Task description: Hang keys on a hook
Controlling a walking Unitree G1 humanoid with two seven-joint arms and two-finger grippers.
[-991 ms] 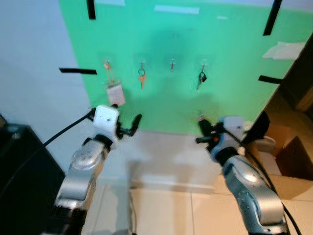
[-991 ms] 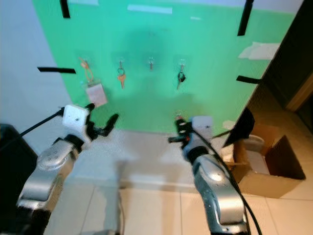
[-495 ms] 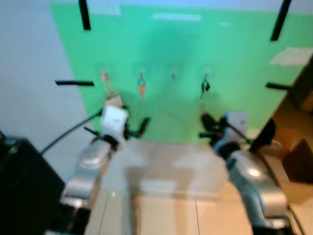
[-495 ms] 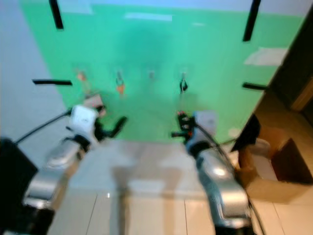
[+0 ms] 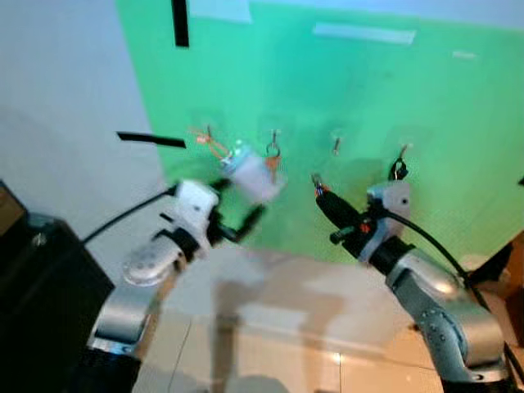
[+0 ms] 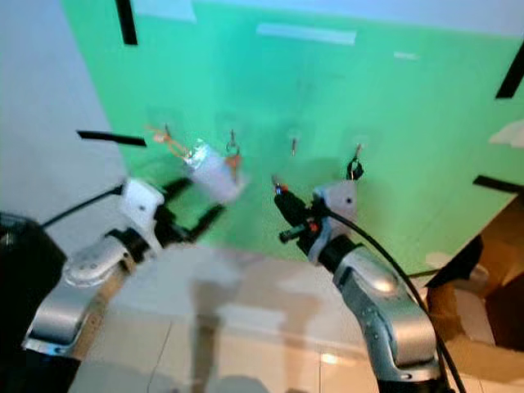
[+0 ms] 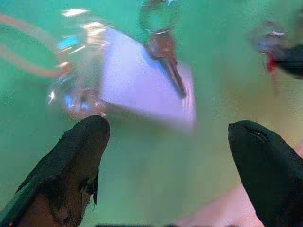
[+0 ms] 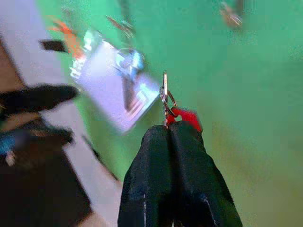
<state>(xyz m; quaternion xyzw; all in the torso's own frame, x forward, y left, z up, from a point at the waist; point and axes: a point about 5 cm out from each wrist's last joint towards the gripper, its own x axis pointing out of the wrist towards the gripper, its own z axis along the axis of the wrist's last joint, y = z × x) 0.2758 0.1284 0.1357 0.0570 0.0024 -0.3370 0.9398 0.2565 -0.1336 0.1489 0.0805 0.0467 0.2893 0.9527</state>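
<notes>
Right gripper [image 8: 168, 130] clamps red-tagged key ring [image 8: 166, 97] | left gripper [image 7: 165, 142] spread, empty | risk: ring misses bare small wall hook [image 5: 336, 145], catches white tag [image 5: 250, 176].

Both silver arms raised forward, elbows bent. Left hand [image 5: 233, 227] held up at chest height, two black fingers [image 7: 80, 156] spread wide apart, nothing between them. Right hand [image 5: 321, 191] reaches forward and up, fingers [image 8: 161, 175] pressed together, pinching small red tag with ring.
</notes>
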